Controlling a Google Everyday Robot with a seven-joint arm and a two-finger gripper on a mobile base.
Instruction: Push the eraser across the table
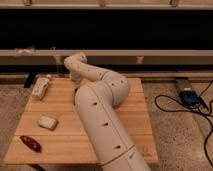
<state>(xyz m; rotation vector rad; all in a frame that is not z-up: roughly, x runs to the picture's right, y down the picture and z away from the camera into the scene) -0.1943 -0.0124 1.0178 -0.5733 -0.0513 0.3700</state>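
Note:
The table (127,127) is a pale wooden plank top that fills the middle of the camera view. My white arm (102,107) rises from the near edge, bends at a bulky elbow and reaches to the far side. Its wrist (75,67) turns down over the table's far edge, left of centre. The gripper is hidden behind the wrist and forearm, and it is shut. The eraser is mostly hidden from view, and I cannot tell whether the gripper touches it.
A whitish bottle-like object (41,88) lies at the far-left corner. A small whitish block (47,122) and a dark red oblong thing (31,143) lie near the left front. A dark slanted shape (29,80) stands just off the far-left corner. Cables and a blue box (189,96) lie on the floor at the right.

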